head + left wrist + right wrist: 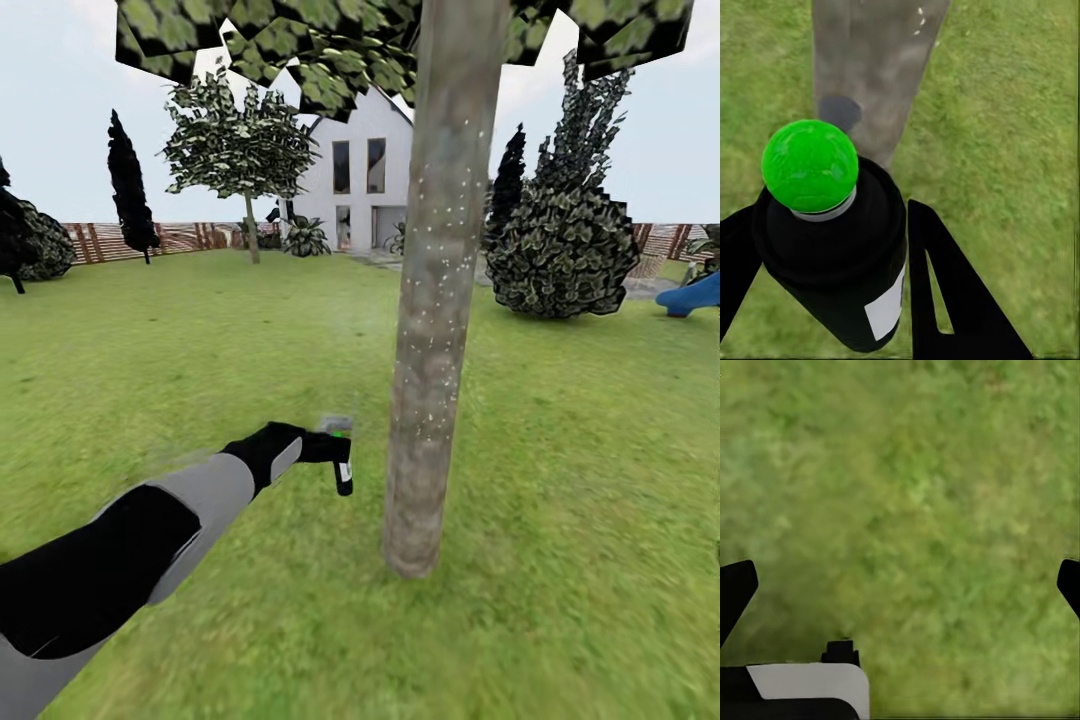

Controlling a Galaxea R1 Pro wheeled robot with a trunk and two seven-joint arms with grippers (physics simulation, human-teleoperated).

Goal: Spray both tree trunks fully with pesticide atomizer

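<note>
Head view: the left arm reaches forward over the lawn (150, 350), and the left gripper (318, 448) is clamped around the pesticide atomizer (340, 455), holding it just beside the near tree trunk (435, 300) without touching it. The atomizer has a black head with a small green dot on top and a dark body hanging below. The trunk rises from the grass at mid-lawn and is dotted with fine white specks of pesticide (445, 230) over its middle and upper bark; the lowest stretch near the ground looks barer. Its leafy canopy spreads along the top of the picture. A second tree (240, 150) stands well apart toward the far fence (180, 238), near a white house (362, 180). A large round bush (565, 250) sits to the right of the near trunk, and a blue slide (695, 293) shows at the lawn's right edge.

Left wrist view: the atomizer's green button (810, 165) and black body lie between the dark fingers (952, 292), pointed at the trunk (874, 67) rising from the grass.

Right wrist view: the right gripper (900, 585) hangs over bare grass with its fingers (735, 589) spread wide apart, holding nothing.
</note>
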